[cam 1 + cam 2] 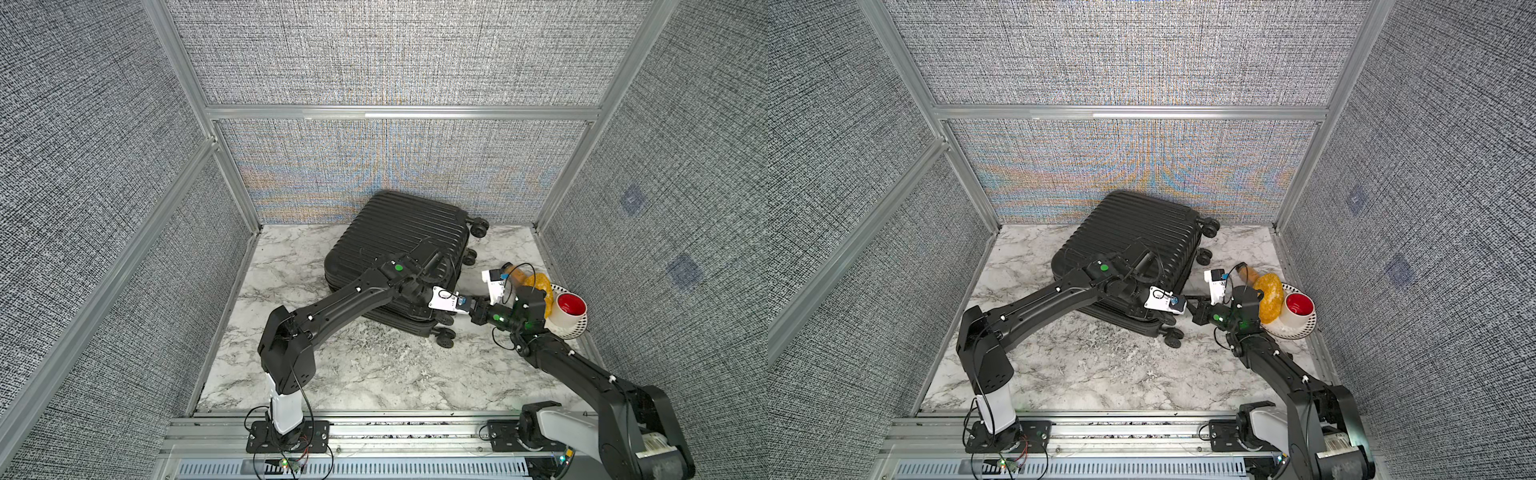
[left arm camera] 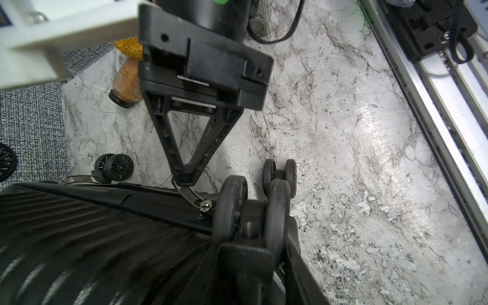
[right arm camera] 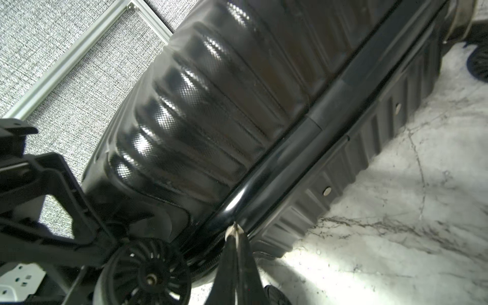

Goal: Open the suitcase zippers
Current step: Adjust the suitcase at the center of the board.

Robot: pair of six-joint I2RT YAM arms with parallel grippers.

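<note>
- Suitcase (image 1: 405,237): lies flat on the marble table (image 1: 365,374), towards the back wall (image 1: 395,166); wheels face the robot's right.
- Right gripper (image 2: 184,180): jaws pinched shut on the zipper pull (image 2: 190,196), at the near corner of the case, just beside the corner wheel (image 2: 277,211).
- Left gripper (image 2: 274,244): jaws narrow, apparently clamped about that wheel's mount; by judgement, a brace against sliding.
- Step in hand: drawing the slider along the seam (image 3: 287,158); the pull is best kept low and in line with the track, slow round the rounded corner, with the brace firm so that the case does not follow.
- Edges: the wheel stands just beside the pull and may snag the right gripper; the wall leaves little room behind the case.
- Open room: bare marble towards the front and the robot's left; on its right a bottle (image 1: 517,274), a yellow ring (image 1: 540,287) and a red cup (image 1: 571,306) on a plate (image 1: 579,329) crowd the right arm.
</note>
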